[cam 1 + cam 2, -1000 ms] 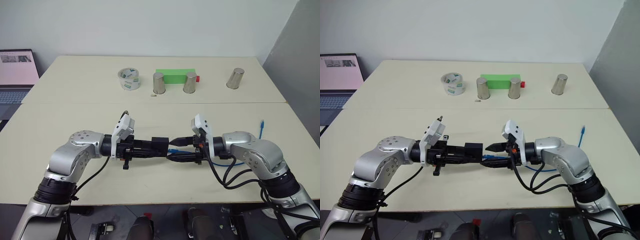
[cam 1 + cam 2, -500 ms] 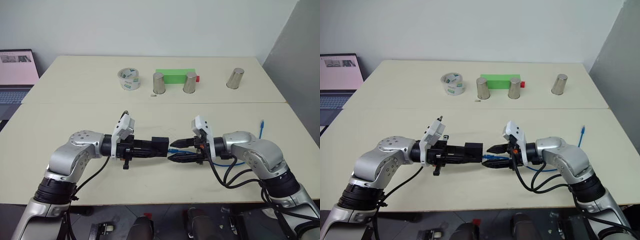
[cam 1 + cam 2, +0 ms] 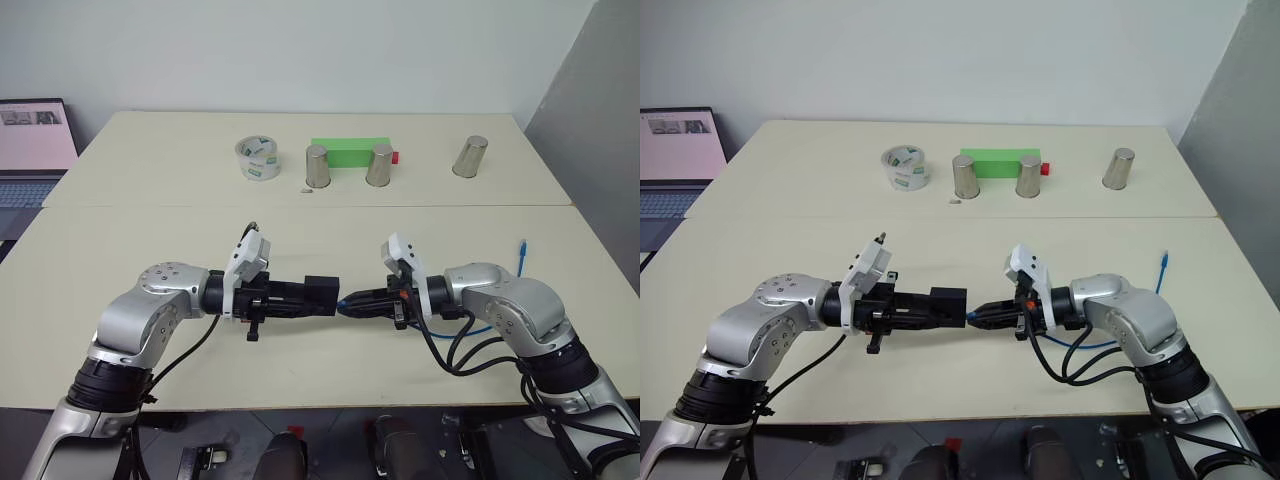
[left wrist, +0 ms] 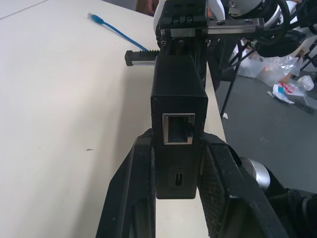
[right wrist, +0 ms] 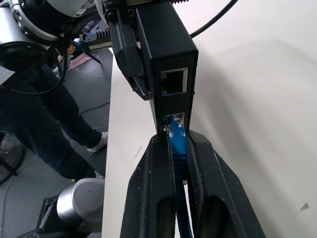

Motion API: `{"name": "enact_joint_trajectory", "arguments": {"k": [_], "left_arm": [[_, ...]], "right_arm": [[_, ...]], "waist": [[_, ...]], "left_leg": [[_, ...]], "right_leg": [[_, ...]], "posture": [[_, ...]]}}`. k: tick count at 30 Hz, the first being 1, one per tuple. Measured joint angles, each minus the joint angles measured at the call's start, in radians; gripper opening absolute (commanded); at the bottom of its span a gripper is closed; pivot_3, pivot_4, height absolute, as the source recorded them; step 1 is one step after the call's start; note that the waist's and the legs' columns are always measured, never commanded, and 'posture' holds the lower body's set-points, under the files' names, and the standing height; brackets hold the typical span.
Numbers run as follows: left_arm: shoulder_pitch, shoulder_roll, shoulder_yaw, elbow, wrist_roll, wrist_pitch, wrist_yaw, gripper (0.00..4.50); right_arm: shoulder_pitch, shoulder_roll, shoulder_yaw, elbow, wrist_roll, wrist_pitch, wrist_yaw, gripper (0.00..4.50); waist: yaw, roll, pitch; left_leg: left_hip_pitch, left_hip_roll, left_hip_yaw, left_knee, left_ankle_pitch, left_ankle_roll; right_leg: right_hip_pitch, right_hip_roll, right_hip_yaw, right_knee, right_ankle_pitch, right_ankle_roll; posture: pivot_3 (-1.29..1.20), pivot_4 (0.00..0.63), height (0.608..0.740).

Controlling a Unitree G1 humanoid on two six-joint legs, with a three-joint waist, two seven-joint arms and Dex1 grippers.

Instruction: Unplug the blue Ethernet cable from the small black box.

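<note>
My two grippers meet nose to nose above the near table [image 3: 300, 370], held up off its surface. My left gripper [image 3: 318, 296] has its fingers [image 4: 218, 188] clamped on the flanks of the small black box [image 3: 320, 295], which sticks out past the fingertips toward my other arm. In the left wrist view the box's near face shows an open square socket with a small slot beside it.

My right gripper [image 3: 345, 302] is closed on the blue Ethernet cable [image 5: 177, 148], just behind its plug. In the right wrist view the two fingers [image 5: 153, 188] pinch the blue boot between them, and the plug tip sits in one socket of the box, beside a second, empty socket. The plug is still in the box.

From my right gripper the cable loops back under my right forearm and runs across the table to its free end [image 3: 523, 246], which lies flat near the table's right edge.

Farther off, on the second table, stand a roll of tape [image 3: 257, 159], a green block [image 3: 349, 151] with a metal cup [image 3: 318, 167] in front of each end, and a third cup [image 3: 470, 157] well apart to the right. A laptop [image 3: 35, 140] sits beyond the far left corner.
</note>
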Motion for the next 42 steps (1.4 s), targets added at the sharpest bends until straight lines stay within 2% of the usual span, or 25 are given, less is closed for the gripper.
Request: {"name": "enact_joint_trajectory", "arguments": {"k": [10,13,15,22,24,28,29,31,34,39,42], "left_arm": [[0.009,0.023,-0.018,-0.01,0.02,-0.026,-0.026,0.8],[0.011,0.093,-0.018,0.07,0.09,-0.088,-0.046,0.8],[0.011,0.108,-0.008,0.102,0.107,-0.096,-0.047,0.8],[0.011,0.109,-0.008,0.119,0.121,-0.125,-0.046,0.8],[0.011,0.105,-0.001,0.119,0.121,-0.125,-0.035,0.8],[0.031,0.072,0.022,0.11,0.12,-0.123,0.027,0.8],[0.049,0.06,0.024,0.096,0.12,-0.119,0.044,0.8],[0.073,0.047,0.025,0.084,0.12,-0.111,0.068,0.8],[0.079,-0.014,0.032,0.078,0.125,-0.112,0.152,0.8],[0.074,-0.068,0.051,0.084,0.163,-0.143,0.277,0.8],[0.04,-0.134,0.078,0.171,0.238,-0.233,0.424,0.8]], "right_arm": [[-0.01,-0.007,0.019,0.001,0.0,0.027,0.03,0.02],[-0.009,-0.067,0.006,0.035,-0.013,0.03,0.04,0.02],[-0.008,-0.089,-0.011,0.045,-0.024,0.028,0.045,0.02],[-0.006,-0.085,-0.018,0.067,-0.05,-0.017,0.04,0.02],[-0.015,-0.065,-0.035,0.128,-0.103,-0.081,0.0,0.02],[-0.102,-0.007,-0.079,0.416,-0.272,-0.293,-0.186,0.02],[-0.124,-0.006,-0.089,0.509,-0.336,-0.375,-0.253,0.72],[-0.144,0.004,-0.099,0.642,-0.413,-0.469,-0.346,1.12],[-0.149,0.031,-0.114,0.756,-0.465,-0.529,-0.386,1.85],[-0.14,0.029,-0.142,0.73,-0.462,-0.501,-0.34,2.92],[-0.096,-0.008,-0.162,0.6,-0.436,-0.463,-0.276,3.83]], "waist": [[0.0,0.0,0.0],[0.0,0.001,0.0],[0.0,0.001,0.0],[0.0,0.001,0.0],[0.0,0.001,0.0],[-0.001,0.001,0.0],[-0.001,0.001,0.0],[0.0,0.0,0.0],[0.001,0.001,0.0],[-0.002,0.001,0.0],[0.003,0.002,0.001]], "left_leg": [[0.0,0.0,0.0,0.0,0.0,0.0],[0.0,0.0,0.001,0.0,0.0,0.0],[0.0,0.0,0.0,0.0,0.0,0.0],[-0.002,0.0,0.0,0.0,0.0,0.0],[-0.002,0.0,0.0,0.0,0.0,0.0],[0.0,0.0,0.002,0.0,0.0,0.0],[-0.001,0.0,0.003,0.0,0.0,0.0],[-0.001,0.0,0.002,0.0,0.0,0.0],[-0.002,0.0,0.002,-0.001,0.0,0.0],[-0.002,0.0,0.002,0.0,0.0,0.0],[-0.002,0.0,0.001,0.0,0.0,0.0]], "right_leg": [[0.0,0.0,0.0,0.0,0.0,0.0],[0.0,0.0,0.0,0.0,0.0,0.0],[0.0,0.0,0.0,0.0,0.0,0.0],[-0.001,0.0,0.0,0.0,0.0,0.0],[-0.001,0.0,0.0,0.0,0.0,0.0],[-0.001,0.0,0.001,0.0,0.001,0.001],[-0.001,0.0,0.002,0.0,0.001,0.001],[-0.002,0.0,0.002,0.0,0.003,-0.002],[-0.002,-0.001,0.002,0.0,0.004,-0.004],[-0.002,-0.001,0.002,0.0,0.004,-0.004],[-0.002,-0.001,0.001,0.0,0.004,-0.004]], "posture": [[0.0,0.15,0.74],[0.0,0.15,0.74],[0.0,0.15,0.74],[0.0,0.15,0.74],[0.0,0.15,0.74],[0.0,0.15,0.74],[0.0,0.15,0.74],[0.0,0.15,0.74],[0.0,0.15,0.74],[0.0,0.15,0.74],[0.0,0.15,0.74]]}}
